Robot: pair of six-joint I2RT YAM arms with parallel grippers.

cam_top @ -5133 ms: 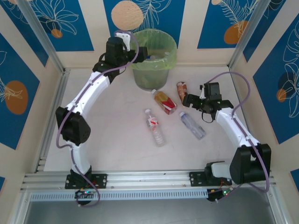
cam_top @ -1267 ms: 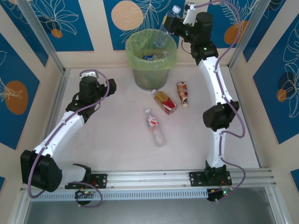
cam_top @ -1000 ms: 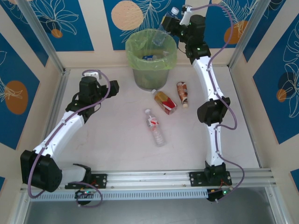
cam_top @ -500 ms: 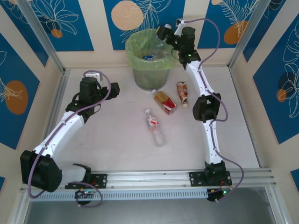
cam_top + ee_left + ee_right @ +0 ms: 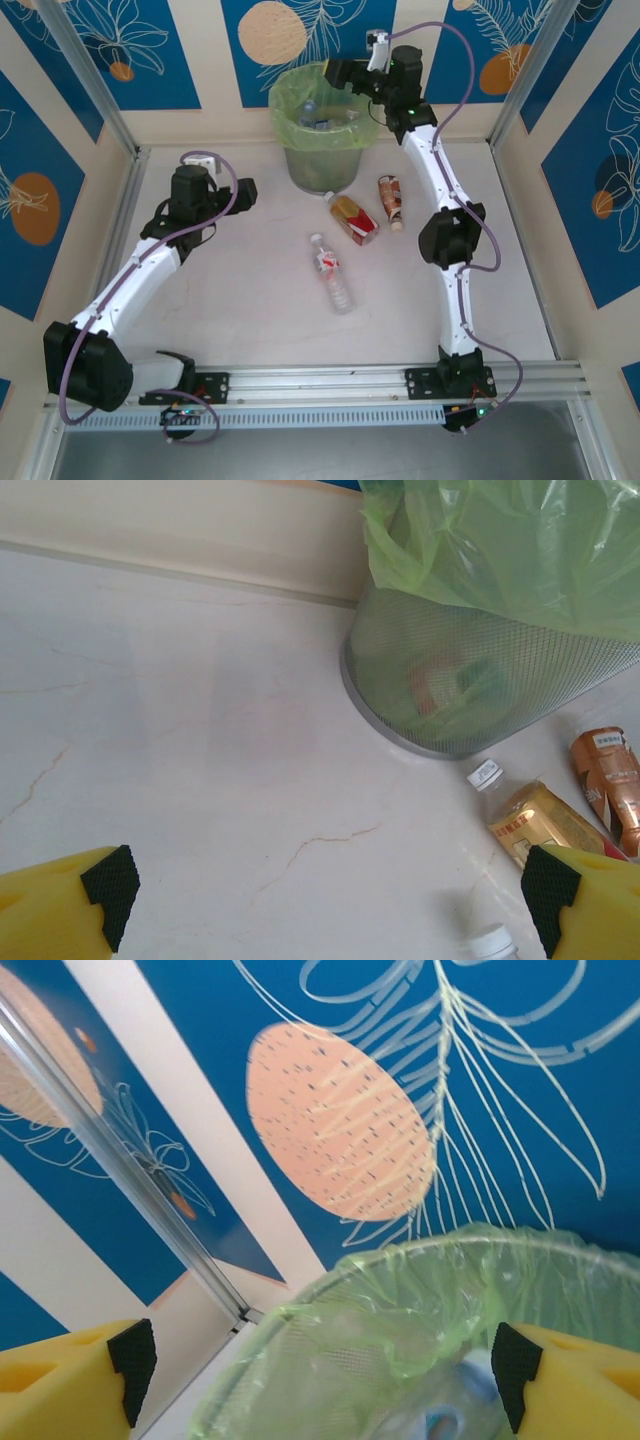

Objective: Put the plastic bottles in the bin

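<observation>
Right gripper (image 5: 338, 74) open over the bin (image 5: 300, 165), left gripper (image 5: 245, 190) open, we lift clear before seeking bottles (image 5: 354, 219) at its 6 o'clock.

Three plastic bottles on table (image 5: 250, 290): clear (image 5: 333, 273), amber (image 5: 354, 219), brown-red (image 5: 390, 200); one bin (image 5: 320, 166), bottles inside uncountable.

The left arm (image 5: 135, 275) and right arm (image 5: 435, 170) have white links, black joints and looping purple cables (image 5: 470, 60). The left gripper (image 5: 330, 895) and right gripper (image 5: 323, 1372) have yellow fingers (image 5: 50, 915) faced with black pads (image 5: 110, 888) at 4 and 8 o'clock in the wrist views.
</observation>
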